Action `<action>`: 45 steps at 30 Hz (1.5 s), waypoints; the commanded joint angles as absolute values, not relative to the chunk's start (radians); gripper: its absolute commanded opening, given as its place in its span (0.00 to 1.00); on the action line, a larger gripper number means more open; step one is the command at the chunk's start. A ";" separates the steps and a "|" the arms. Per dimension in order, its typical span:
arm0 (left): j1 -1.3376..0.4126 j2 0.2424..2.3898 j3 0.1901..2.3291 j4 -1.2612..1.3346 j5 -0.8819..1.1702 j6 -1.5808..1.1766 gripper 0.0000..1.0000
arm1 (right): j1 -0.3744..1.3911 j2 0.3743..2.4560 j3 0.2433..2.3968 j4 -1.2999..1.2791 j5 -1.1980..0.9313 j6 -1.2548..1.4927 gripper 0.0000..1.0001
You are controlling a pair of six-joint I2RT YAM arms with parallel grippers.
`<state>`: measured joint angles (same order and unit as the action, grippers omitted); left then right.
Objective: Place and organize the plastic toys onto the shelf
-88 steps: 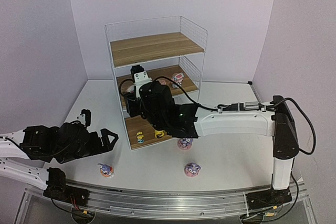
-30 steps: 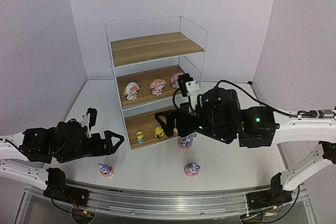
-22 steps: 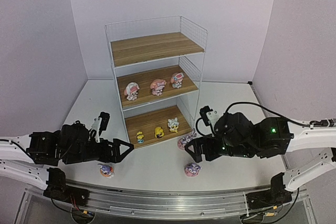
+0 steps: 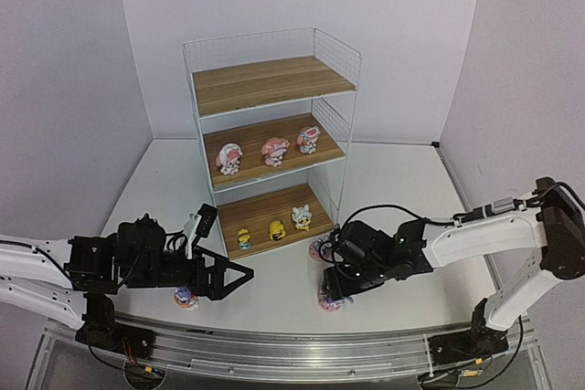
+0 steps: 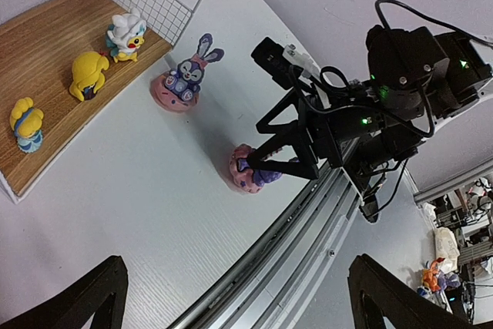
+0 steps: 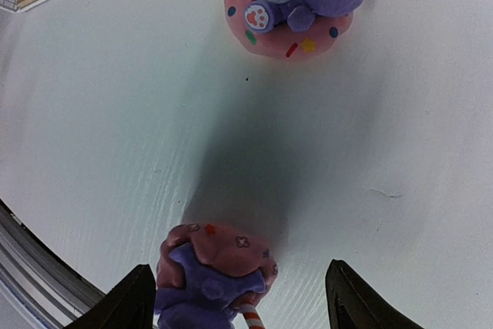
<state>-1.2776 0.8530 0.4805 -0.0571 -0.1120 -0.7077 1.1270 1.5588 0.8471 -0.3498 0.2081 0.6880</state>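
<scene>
Toys: six are on the shelf (image 4: 274,84). Three pink-hatted figures (image 4: 276,150) stand in a row on the middle board, and three small yellow/white figures (image 4: 277,228) in a row on the bottom board. The other three are two purple bunnies on pink donut bases and a purple-and-white figure on an orange base, all on the surface (image 4: 402,180).

- Shelf-side bunny (image 4: 320,248) is just off the shelf's front right corner.
- Right bunny (image 6: 212,275) is near the surface's near edge, between the right fingers (image 6: 139,298). They're down around it and spread. One is close beside the base and there's a clear gap on the other side, so no grip.
- Left figure (image 4: 186,297) is near the near edge on the left, partly hidden under the left arm's head.

Left fingers (image 5: 92,298) are spread wide and hold nothing.
</scene>
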 commanded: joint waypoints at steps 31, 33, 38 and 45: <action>-1.280 0.844 0.452 0.029 -0.131 -0.738 1.00 | 0.990 1.760 0.992 -0.074 0.536 0.691 0.71; -1.281 0.843 0.448 0.034 -0.126 -0.744 1.00 | 0.986 1.781 0.990 -0.039 0.563 0.701 0.68; -1.280 0.836 0.440 0.039 -0.126 -0.754 1.00 | 0.979 1.829 0.967 0.087 0.560 0.722 0.60; -1.279 0.831 0.445 0.029 -0.128 -0.754 1.00 | 0.977 1.851 0.950 0.160 0.606 0.725 0.39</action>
<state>-1.2774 0.8449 0.4423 0.0014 -0.1159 -0.7503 0.9821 1.8450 0.9573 0.0708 0.5517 0.7172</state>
